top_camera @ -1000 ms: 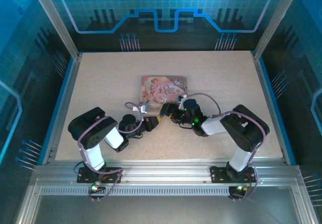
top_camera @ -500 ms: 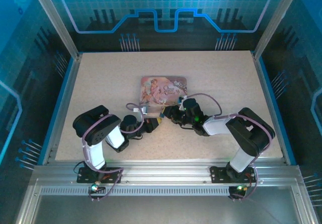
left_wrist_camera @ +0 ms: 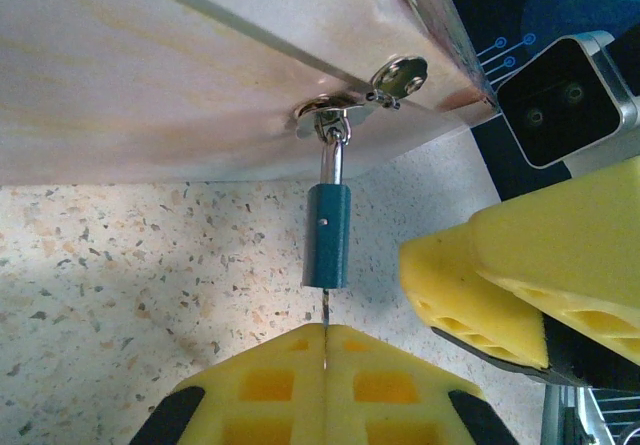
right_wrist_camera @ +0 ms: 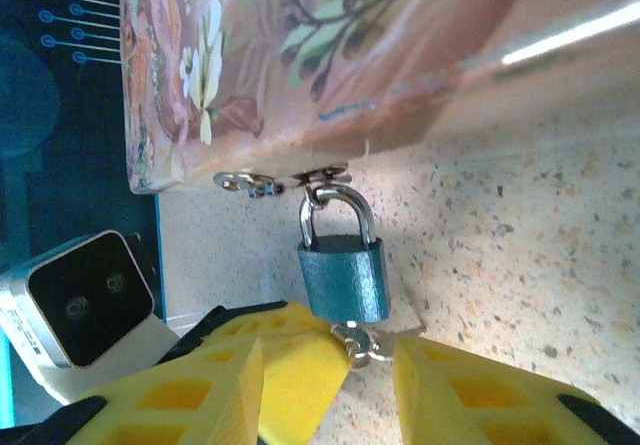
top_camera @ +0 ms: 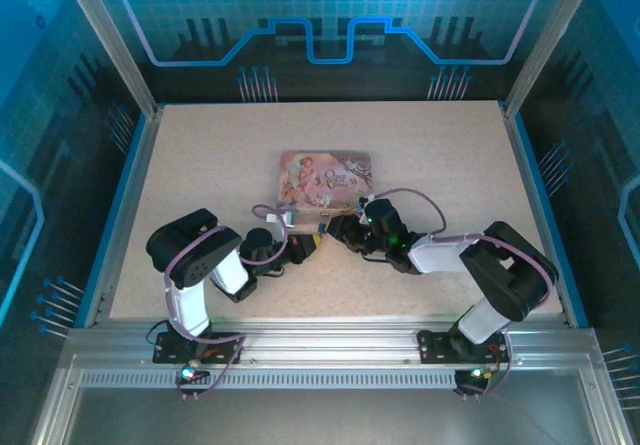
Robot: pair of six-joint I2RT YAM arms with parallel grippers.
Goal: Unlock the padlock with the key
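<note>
Where the pink tin box [top_camera: 326, 177] has its front edge, at 6 o'clock on the tin in the top view, the little blue padlock [left_wrist_camera: 328, 235] hangs from the tin's silver clasp [left_wrist_camera: 330, 115]. Its thin silver loop goes through the clasp, and in the right wrist view both ends of the loop sit down in the padlock's body. The body points away from the tin, out over the speckled surface [left_wrist_camera: 120, 265].

The key [left_wrist_camera: 325, 325] sticks out of the padlock's bottom, at 6 o'clock in the left wrist view. Only a thin bit of metal shows there. The left tool [left_wrist_camera: 325, 340] is pressed together on that key, its yellow pads [left_wrist_camera: 270, 375] meeting around it.

The right tool [right_wrist_camera: 350, 357] is just beside the padlock, at about 4 o'clock from it in the left wrist view. Its fingers are spread apart with nothing pinched, and the key's shiny end lies in the gap between them.

From above, the left tool reaches in from 8 o'clock and the right tool from 4 o'clock.
</note>
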